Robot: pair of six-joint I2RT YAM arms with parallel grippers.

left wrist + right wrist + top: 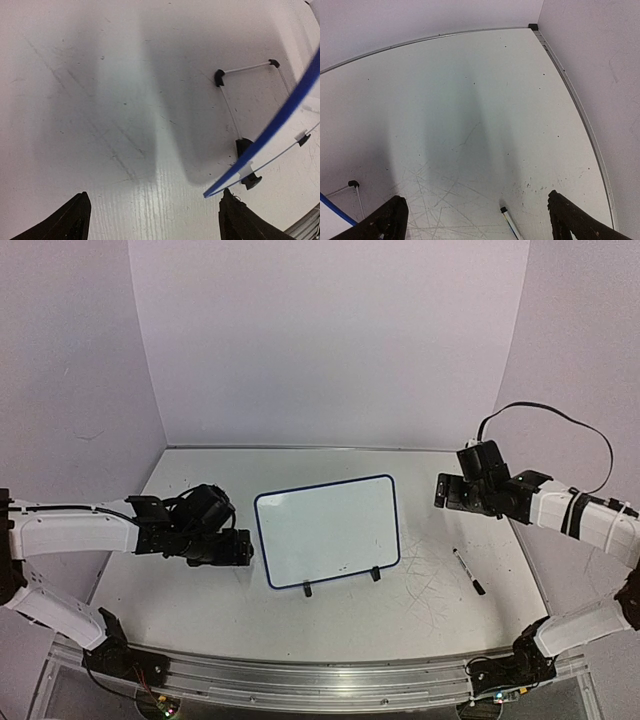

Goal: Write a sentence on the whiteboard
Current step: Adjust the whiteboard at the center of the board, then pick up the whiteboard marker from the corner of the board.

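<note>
The whiteboard (pixel 328 532) is being shown mid-table, propped on its black feet between the two arms. Its face is being read as blank but for a few specks, so no sentence is being seen on it yet.

The marker (pixel 468 572) is lying flat on the table (pixel 200 610), to the right of the board and apart from it, among grey scratches (pixel 430 580). Its long axis is being seen as a diagonal, running from far-left to near-right.

The right gripper (pixel 447 495) is being held with its jaws spread wide and nothing between them. It is hovering beyond the marker, which is lying nearer the robot's base than the gripper is. In the right wrist view only the marker's far tip (pixel 511 224) is showing, at the lower edge between the fingers.

The left gripper (pixel 240 548) is likewise spread and empty, just beside the board's left rim (pixel 270 130).

The right arm is being judged the nearer to the marker. A reach back toward the base, jaws turned across the diagonal, is probably being called for.
</note>
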